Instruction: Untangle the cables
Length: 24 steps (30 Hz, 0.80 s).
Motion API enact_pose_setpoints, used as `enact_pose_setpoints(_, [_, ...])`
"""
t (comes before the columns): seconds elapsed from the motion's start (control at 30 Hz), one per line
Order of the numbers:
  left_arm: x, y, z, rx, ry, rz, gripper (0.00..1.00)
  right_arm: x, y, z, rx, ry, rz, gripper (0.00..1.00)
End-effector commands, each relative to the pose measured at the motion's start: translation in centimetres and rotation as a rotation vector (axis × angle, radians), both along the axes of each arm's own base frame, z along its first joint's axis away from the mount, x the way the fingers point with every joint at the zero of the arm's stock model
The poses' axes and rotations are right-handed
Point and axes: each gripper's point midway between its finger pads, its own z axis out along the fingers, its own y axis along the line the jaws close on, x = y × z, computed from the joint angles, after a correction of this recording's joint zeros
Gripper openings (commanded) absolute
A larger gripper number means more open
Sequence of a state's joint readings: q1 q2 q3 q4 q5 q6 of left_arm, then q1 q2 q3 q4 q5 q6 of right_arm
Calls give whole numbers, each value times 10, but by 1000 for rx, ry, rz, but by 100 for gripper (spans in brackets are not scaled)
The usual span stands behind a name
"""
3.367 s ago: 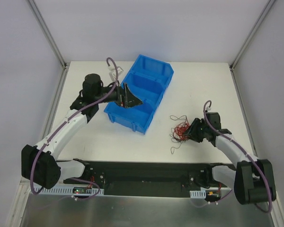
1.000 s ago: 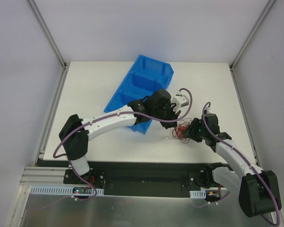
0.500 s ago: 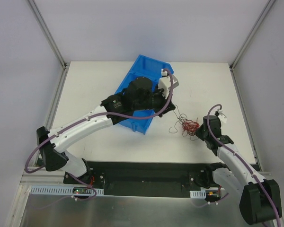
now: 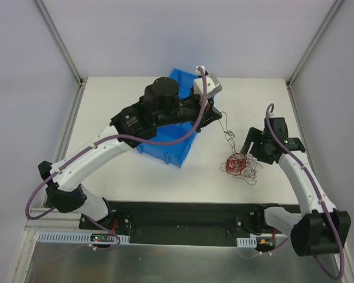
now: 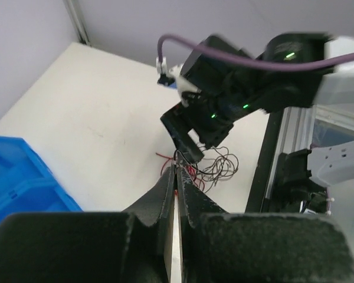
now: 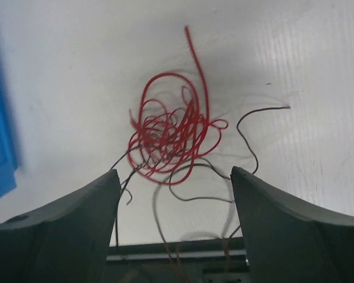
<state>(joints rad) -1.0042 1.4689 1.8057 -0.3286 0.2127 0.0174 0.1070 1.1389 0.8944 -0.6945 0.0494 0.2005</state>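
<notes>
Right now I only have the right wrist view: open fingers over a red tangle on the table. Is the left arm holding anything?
Observer: Yes. The left gripper is shut on a black strand beside the blue bin.
Operator: Does that strand reach the tangle?
Observer: It hangs toward the red tangle; whether they join is too fine to tell.
Operator: Is my gripper touching it?
Observer: From above, the right gripper sits beside the tangle, apart from it.

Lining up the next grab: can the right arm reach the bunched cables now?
Probably yes: the right gripper stands open facing the cables, which lie bunched on the table with nothing between.
</notes>
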Motion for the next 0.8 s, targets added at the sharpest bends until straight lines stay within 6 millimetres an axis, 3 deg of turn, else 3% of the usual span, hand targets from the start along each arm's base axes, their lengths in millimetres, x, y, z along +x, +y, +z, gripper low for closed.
enact_pose_setpoints(0.0, [9,-14,-36,84,71,-24,0,-23,30,55,119,-170,245,82])
enact_pose_setpoints(0.13, [22,-14,-34,62,117,16,0,-29,39,102,141,-343,320,82])
enact_pose_setpoints(0.27, [23,-14,-41,58,171,7,0,-39,71,175,271,-605,489,84])
enact_pose_setpoints(0.37, [24,-18,-38,51,173,-2,0,-44,87,211,344,-732,565,84])
enact_pose_setpoints(0.53, [27,-18,-35,38,173,-3,0,-27,102,218,435,-716,567,81])
enact_pose_setpoints(0.63, [28,-18,-35,35,182,-6,0,-13,99,211,385,-709,504,78])
enact_pose_setpoints(0.77, [25,-17,-32,28,174,-19,0,-10,107,202,409,-669,513,72])
